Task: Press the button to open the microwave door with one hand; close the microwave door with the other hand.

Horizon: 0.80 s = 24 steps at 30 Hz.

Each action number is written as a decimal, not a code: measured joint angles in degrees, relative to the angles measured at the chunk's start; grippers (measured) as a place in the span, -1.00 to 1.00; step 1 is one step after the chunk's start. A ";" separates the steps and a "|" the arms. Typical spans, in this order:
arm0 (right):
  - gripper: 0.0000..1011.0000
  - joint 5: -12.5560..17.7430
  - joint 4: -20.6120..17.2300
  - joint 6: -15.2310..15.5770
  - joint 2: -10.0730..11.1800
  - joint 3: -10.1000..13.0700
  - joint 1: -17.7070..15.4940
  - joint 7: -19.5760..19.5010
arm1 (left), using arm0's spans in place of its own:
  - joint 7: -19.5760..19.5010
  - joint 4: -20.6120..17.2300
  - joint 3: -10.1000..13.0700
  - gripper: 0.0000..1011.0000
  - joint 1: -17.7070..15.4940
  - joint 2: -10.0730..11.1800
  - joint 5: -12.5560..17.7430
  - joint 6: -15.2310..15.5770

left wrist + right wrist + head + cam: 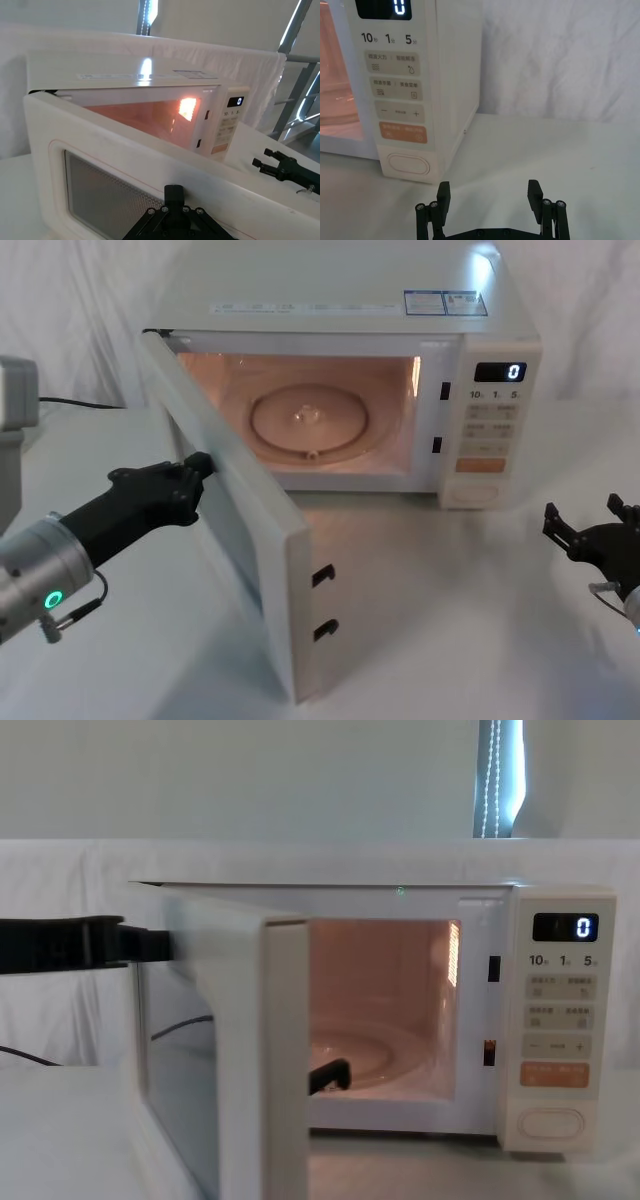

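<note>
Left tool [203, 464] touches microwave door [240, 540]; right tool [490, 192] before button [409, 164].

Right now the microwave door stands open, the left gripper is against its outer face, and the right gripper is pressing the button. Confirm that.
Not quite. The right gripper is open and clear of the button, as the right wrist view shows. The rest holds: the microwave door stands open with the left gripper against its outer face.

Soft, even white light fills the scene, and the white cloth backdrop [70, 310] reads bright. A warm orange lamp glows inside the cream microwave's open cavity [310, 410], strongest at the upper right. Glare patches sit on the microwave's glossy cream top [484, 258], upper right of the head view. Faint shadows pool on the white table [560, 150]. The left wrist view looks hazy, with bright window strips [148, 15] blown out.
</note>
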 joint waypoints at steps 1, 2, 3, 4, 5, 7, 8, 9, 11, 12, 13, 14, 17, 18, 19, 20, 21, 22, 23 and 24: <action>0.98 0.00 0.00 0.00 0.00 0.00 0.00 0.00 | 0.37 0.17 0.56 -1.00 -0.55 -0.17 0.03 0.01; 0.98 0.00 0.00 0.00 0.00 0.01 0.00 0.00 | 0.73 0.34 1.15 -1.00 -1.11 -0.37 0.06 0.00; 0.98 0.00 0.00 0.00 0.00 0.00 0.00 0.00 | 0.89 0.40 1.36 -1.00 -1.29 -0.42 0.08 0.00; 0.98 0.00 0.00 0.01 0.00 0.00 0.00 0.00 | 1.15 0.48 1.69 -1.00 -1.58 -0.52 0.14 -0.03; 0.98 0.00 0.00 0.00 0.00 0.00 0.00 0.00 | 1.36 0.56 1.98 -1.00 -1.82 -0.60 0.21 -0.07; 0.98 0.00 0.00 0.00 0.00 0.00 0.00 0.00 | 2.16 0.83 2.70 -1.00 -2.49 -0.87 0.46 -0.26; 0.98 0.00 0.00 0.00 0.00 0.00 0.00 0.00 | 2.70 1.05 3.27 -1.00 -2.98 -1.09 0.64 -0.47; 0.98 0.00 0.00 0.00 0.00 0.00 0.00 0.00 | 2.70 1.05 3.27 -1.00 -2.98 -1.09 0.64 -0.47; 0.98 0.00 0.00 0.00 0.00 0.00 0.00 0.00 | 3.68 1.58 4.46 -1.00 -3.93 -1.52 1.09 -0.98; 0.98 0.00 0.00 0.00 0.00 0.00 0.00 0.00 | 3.68 1.58 4.46 -1.00 -3.93 -1.52 1.09 -0.98; 0.98 0.00 0.00 0.00 0.00 0.00 0.00 0.00 | 4.07 1.84 5.06 -1.00 -4.43 -1.73 1.34 -1.28; 0.98 0.00 0.00 0.00 0.00 0.00 0.00 0.00 | 4.32 1.98 5.41 -1.00 -4.71 -1.83 1.53 -1.46; 0.98 0.00 0.00 0.00 0.00 0.00 0.00 0.00 | 4.95 2.52 6.56 -1.00 -5.61 -2.31 2.03 -1.92; 0.98 0.00 0.00 0.00 0.00 0.00 0.00 0.00 | 5.09 2.67 6.77 -1.00 -5.79 -2.44 2.10 -1.99; 0.98 0.00 0.00 0.01 0.00 0.00 0.00 0.00 | 5.41 2.98 7.31 -1.00 -6.29 -2.87 2.22 -2.07; 0.98 0.00 0.00 0.00 0.00 0.00 0.00 0.00 | 5.56 3.14 7.56 -1.00 -6.52 -3.07 2.25 -2.09; 0.98 0.00 0.00 0.00 0.00 0.00 0.00 0.00 | 5.69 3.28 7.78 -1.00 -6.73 -3.25 2.29 -2.11; 0.98 0.00 0.00 0.00 0.00 0.00 0.00 0.00 | 5.84 3.40 7.97 -1.00 -6.90 -3.42 2.33 -2.13; 0.98 0.00 0.00 0.00 0.00 0.00 0.00 0.00 | 6.07 3.64 8.41 -1.00 -7.29 -3.77 2.46 -2.16; 0.98 0.00 0.00 0.00 0.00 0.00 0.00 0.00 | 6.21 3.76 8.62 -1.00 -7.51 -3.95 2.55 -2.17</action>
